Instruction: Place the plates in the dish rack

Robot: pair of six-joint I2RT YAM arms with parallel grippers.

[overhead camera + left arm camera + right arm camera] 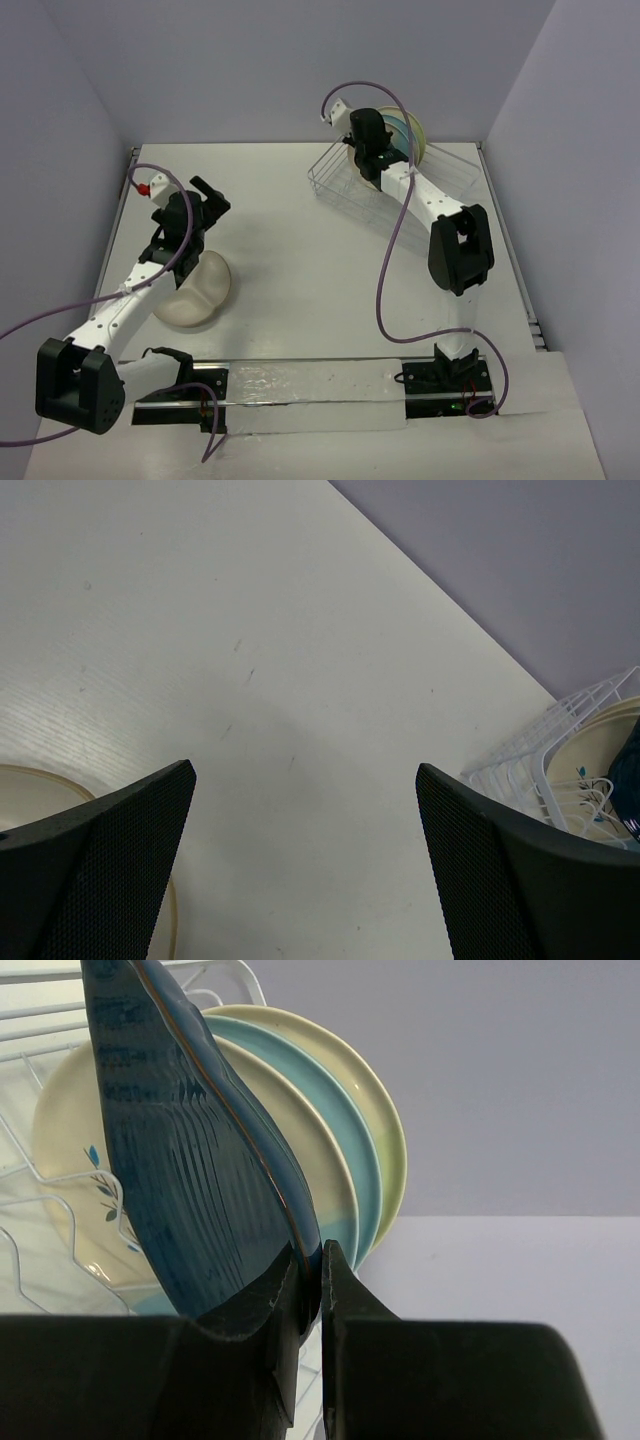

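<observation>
My right gripper (320, 1252) is shut on the rim of a dark blue leaf-shaped dish (190, 1160), held upright over the white wire dish rack (28, 1192). Right behind the dish, three round plates stand on edge in the rack: a cream one with a sprig (70, 1130), a pale blue one (350, 1145) and a pale green one (388, 1150). From above, the right gripper (370, 165) hangs over the rack (335, 185) at the back right. My left gripper (212, 197) is open above the table, just beyond a cream divided plate (195, 292).
In the left wrist view, open fingers (110, 860) frame bare table, with the cream plate's rim (20, 790) at lower left and the rack's corner (545, 750) at right. Grey walls close in the table's back and sides.
</observation>
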